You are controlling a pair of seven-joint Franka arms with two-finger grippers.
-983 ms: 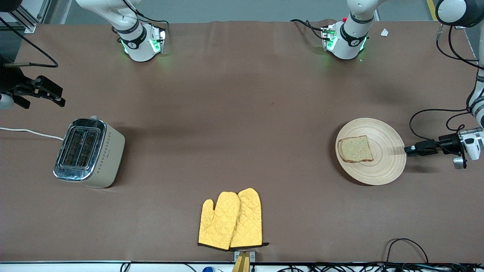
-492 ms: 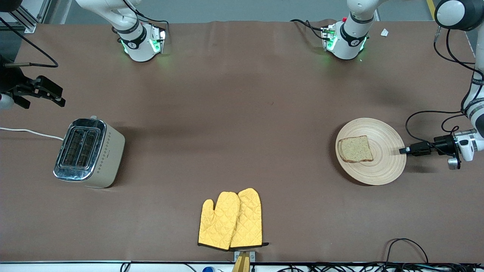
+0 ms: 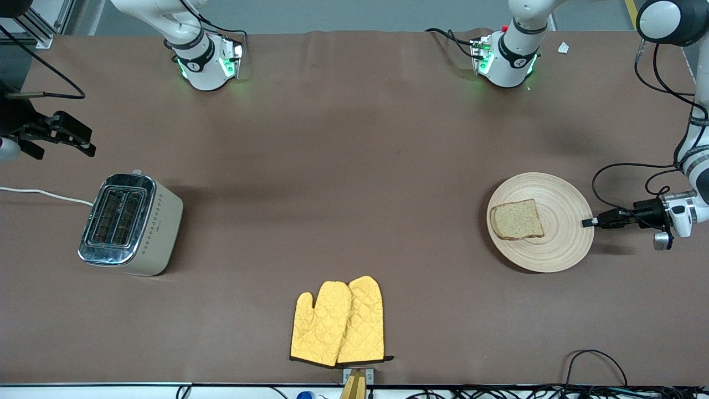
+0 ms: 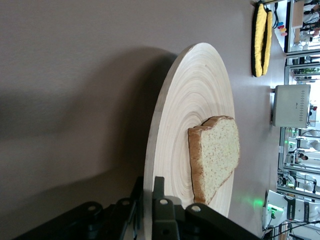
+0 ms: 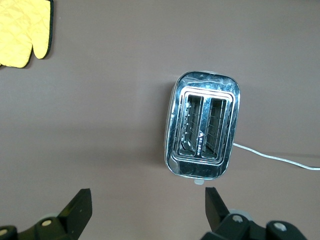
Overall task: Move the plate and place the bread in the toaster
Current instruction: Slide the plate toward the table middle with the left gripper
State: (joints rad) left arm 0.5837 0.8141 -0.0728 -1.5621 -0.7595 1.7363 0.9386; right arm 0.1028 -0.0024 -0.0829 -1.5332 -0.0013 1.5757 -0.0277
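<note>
The round light-wood plate lies at the left arm's end of the table, with the bread flat on it. My left gripper is shut on the plate's rim at the edge toward the left arm's end. In the left wrist view the fingers clamp the plate edge, one above and one below, with the bread close by. The toaster stands at the right arm's end, both slots empty. My right gripper hovers open over the table beside the toaster.
A pair of yellow oven mitts lies near the table's front edge in the middle. The toaster's white cord runs off the right arm's end. Black cables hang by the left gripper.
My left gripper has pushed in onto the plate's rim and closed on it; the plate with the bread has shifted slightly toward the table's middle. The right arm has not moved.
</note>
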